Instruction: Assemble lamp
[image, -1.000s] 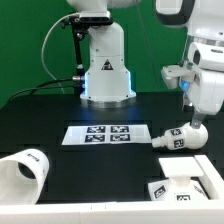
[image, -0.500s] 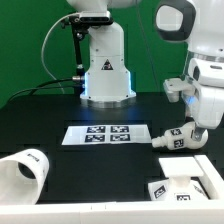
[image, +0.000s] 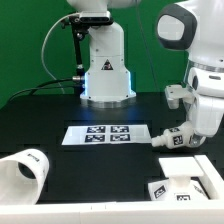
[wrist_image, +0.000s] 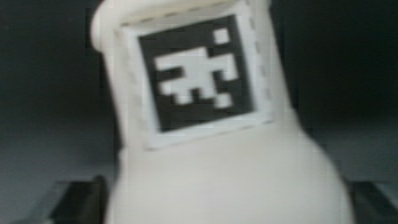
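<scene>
The white bulb (image: 168, 140) lies on its side on the black table at the exterior view's right, its threaded end pointing left. My gripper (image: 190, 136) has come down over its round head. In the wrist view the bulb (wrist_image: 205, 120) fills the picture with a black-and-white tag facing the camera, and my gripper (wrist_image: 222, 205) straddles it with one dark finger (wrist_image: 79, 202) on each side, a thin gap still showing. The jaws are open around the bulb. The tagged lamp base (image: 185, 182) sits at the front right. The shade (image: 22, 172) lies on its side at the front left.
The marker board (image: 105, 134) lies flat mid-table, just left of the bulb's threaded end. The arm's own pedestal (image: 105, 65) stands at the back with cables running to its left. The table's front edge is close to the base and shade.
The arm has come lower and shifted slightly right, so the gripper now covers the bulb's head. The jaws are still open. The bulb has shifted a little; the base and shade have not moved.
</scene>
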